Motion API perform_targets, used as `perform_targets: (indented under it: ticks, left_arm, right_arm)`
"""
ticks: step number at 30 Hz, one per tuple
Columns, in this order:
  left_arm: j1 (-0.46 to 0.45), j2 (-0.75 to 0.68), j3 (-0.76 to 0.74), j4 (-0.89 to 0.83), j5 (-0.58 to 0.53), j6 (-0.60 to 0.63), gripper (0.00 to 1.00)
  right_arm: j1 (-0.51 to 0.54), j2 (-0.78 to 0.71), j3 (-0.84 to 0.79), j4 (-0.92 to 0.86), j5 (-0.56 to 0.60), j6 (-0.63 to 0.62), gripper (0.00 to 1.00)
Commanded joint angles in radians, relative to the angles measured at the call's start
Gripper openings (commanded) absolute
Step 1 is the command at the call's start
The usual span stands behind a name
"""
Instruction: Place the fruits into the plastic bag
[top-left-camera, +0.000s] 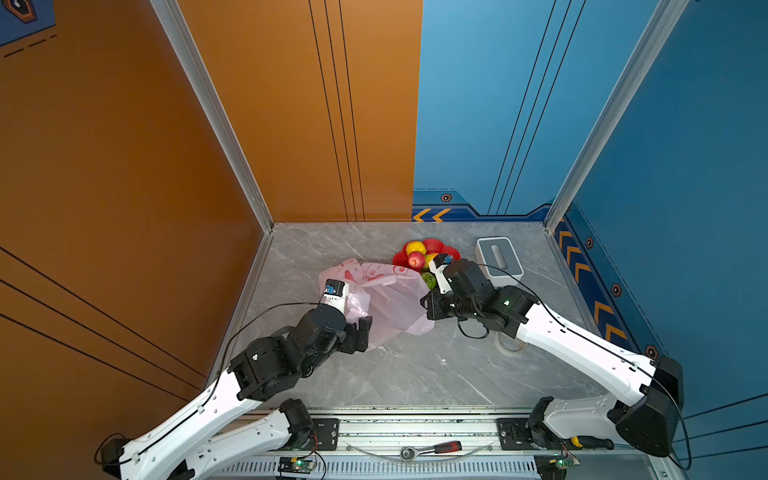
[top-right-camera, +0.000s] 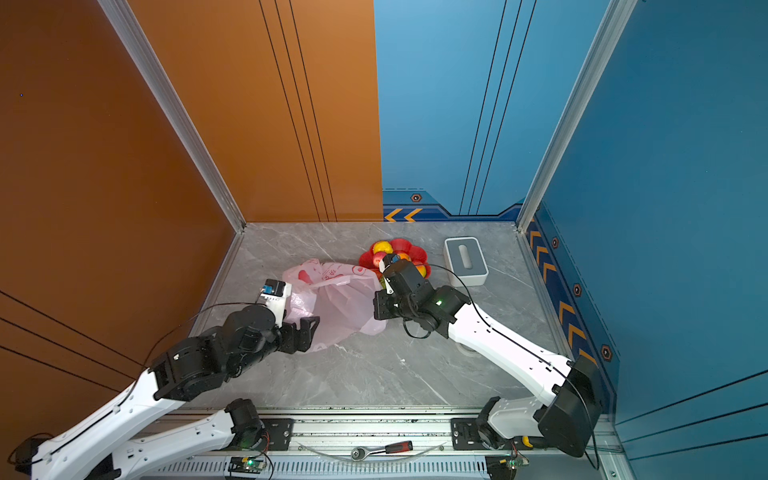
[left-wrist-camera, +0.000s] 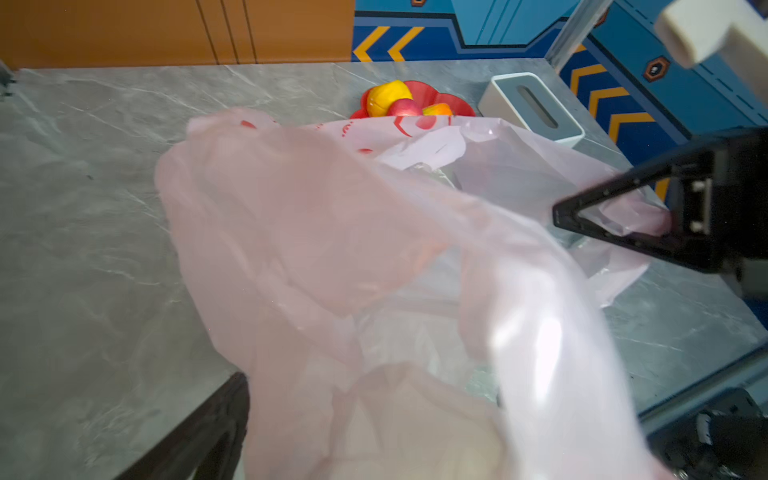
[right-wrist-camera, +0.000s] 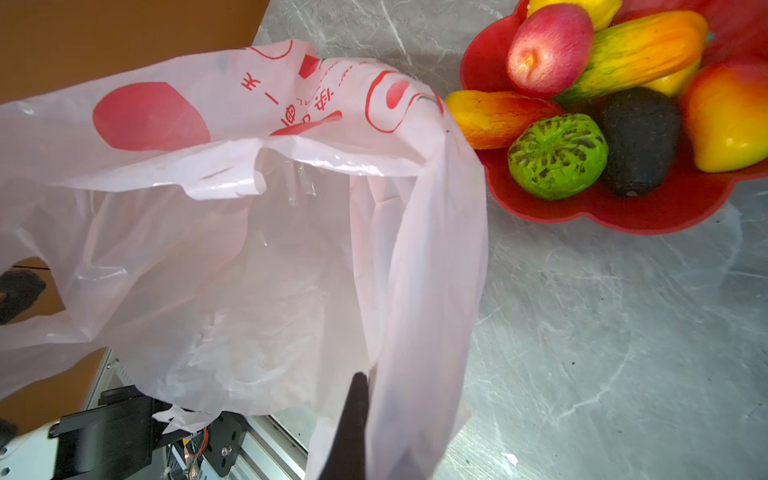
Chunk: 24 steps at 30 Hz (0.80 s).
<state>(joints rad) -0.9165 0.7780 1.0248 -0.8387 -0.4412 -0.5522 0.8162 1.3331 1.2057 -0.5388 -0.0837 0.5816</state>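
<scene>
The pale pink plastic bag (top-left-camera: 386, 299) (top-right-camera: 340, 307) lies crumpled mid-table, its mouth held by the right arm only. My right gripper (top-left-camera: 428, 306) (right-wrist-camera: 360, 386) is shut on the bag's edge nearest the dish. My left gripper (top-left-camera: 360, 332) is at the opposite edge and stands open: one dark finger (left-wrist-camera: 208, 432) sits far to the side, the other is hidden under bag film (left-wrist-camera: 311, 232). The fruits lie in the red dish (right-wrist-camera: 623, 216): red-pink apple (right-wrist-camera: 548, 50), green round one (right-wrist-camera: 557, 156), dark avocado (right-wrist-camera: 640, 141), yellow-red mangoes (right-wrist-camera: 498, 118), and a lemon (top-left-camera: 415, 248).
A white-grey tissue box (top-left-camera: 498, 257) stands right of the dish (top-left-camera: 455, 251), near the blue wall. A tape roll (top-left-camera: 509, 345) lies under the right arm. A ratchet wrench (top-left-camera: 432, 449) rests on the front rail. Orange wall bounds the left side.
</scene>
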Motion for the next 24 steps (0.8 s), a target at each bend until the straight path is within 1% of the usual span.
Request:
perform_targets:
  ticks: [1, 10, 13, 15, 16, 17, 21, 23, 24]
  left_arm:
    - [0.007, 0.025, 0.064, -0.128, -0.098, -0.043, 0.9]
    - [0.011, 0.045, 0.149, -0.138, -0.108, -0.029, 0.93]
    - [0.011, 0.065, 0.177, -0.146, -0.105, -0.019, 0.91]
    - [0.012, 0.081, 0.189, -0.152, -0.104, -0.012, 0.88]
    - [0.012, 0.089, 0.194, -0.161, -0.108, -0.009, 0.83]
    - [0.012, 0.097, 0.196, -0.17, -0.114, -0.012, 0.75]
    - [0.015, 0.1, 0.201, -0.192, -0.133, -0.014, 0.41]
    - [0.02, 0.093, 0.209, -0.207, -0.15, -0.011, 0.16]
    - [0.023, 0.089, 0.213, -0.215, -0.158, -0.005, 0.06]
  right_arm:
    - [0.009, 0.003, 0.04, -0.013, 0.034, 0.012, 0.0]
    - [0.015, 0.019, 0.053, -0.015, 0.033, 0.004, 0.0]
    - [0.018, 0.025, 0.063, -0.015, 0.033, 0.001, 0.0]
    - [0.02, 0.028, 0.063, -0.015, 0.032, 0.001, 0.0]
    - [0.021, 0.029, 0.064, -0.015, 0.033, 0.0, 0.0]
    - [0.022, 0.029, 0.065, -0.015, 0.036, 0.0, 0.0]
    - [0.024, 0.028, 0.07, -0.016, 0.035, 0.0, 0.0]
    - [0.023, 0.025, 0.077, -0.022, 0.04, -0.006, 0.0]
    - [0.022, 0.025, 0.084, -0.026, 0.042, -0.012, 0.0]
